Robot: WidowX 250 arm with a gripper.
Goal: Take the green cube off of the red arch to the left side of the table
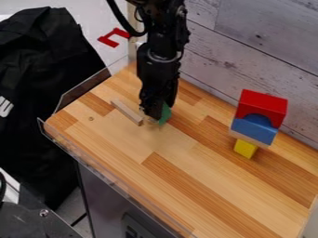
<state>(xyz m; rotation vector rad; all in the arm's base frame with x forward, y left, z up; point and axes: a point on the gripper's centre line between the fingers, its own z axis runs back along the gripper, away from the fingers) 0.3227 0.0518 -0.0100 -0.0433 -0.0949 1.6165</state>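
Observation:
The black gripper [154, 116] hangs low over the left part of the wooden table [186, 172]. A green piece [165, 114], probably the green cube, is right at the gripper's right side and partly hidden by it, low by the tabletop. On the right stands a stack: the red arch [264, 106] on top, with a blue piece [253, 127] beneath it. Nothing green rests on the arch.
Under the blue piece are a thin wooden plank and a yellow block [245, 148]. A light wooden stick [127, 112] lies just left of the gripper. A clear guard [105, 168] runs along the table's left and front edges; a whitish plank wall borders the back.

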